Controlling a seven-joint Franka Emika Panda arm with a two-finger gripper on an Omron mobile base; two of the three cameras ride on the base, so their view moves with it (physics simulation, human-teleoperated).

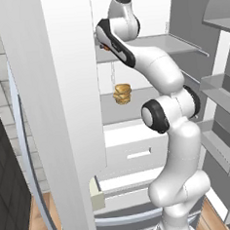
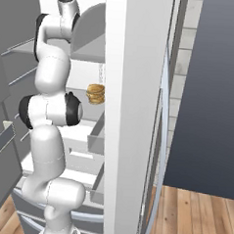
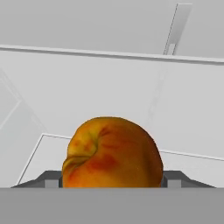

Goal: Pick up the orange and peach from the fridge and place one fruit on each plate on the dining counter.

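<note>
The arm stands in front of the open fridge and reaches up and in over a grey shelf near the top, with its upper joints bent forward into the bright white interior. In the left base view the wide pale door hides much of the left side of the fridge; in the right base view the other door stands edge-on in the middle of the frame, with a dark wall panel and wooden floor to the right of it.

A tan layered stack that looks like a burger sits on a lower shelf, well below the wrist and apart from the arm. Grey drawer fronts lie beneath that shelf, and door bins hang on the inside of the right door.

In the hand view the peach sits directly between the two dark fingertips, which show low on either side of it. It is orange-red with a yellowish patch and a creased dimple on its left side. The white back wall of the fridge is behind it. The end effector brackets the peach closely, but I cannot tell whether the tips press on it or stand just clear of its skin.
</note>
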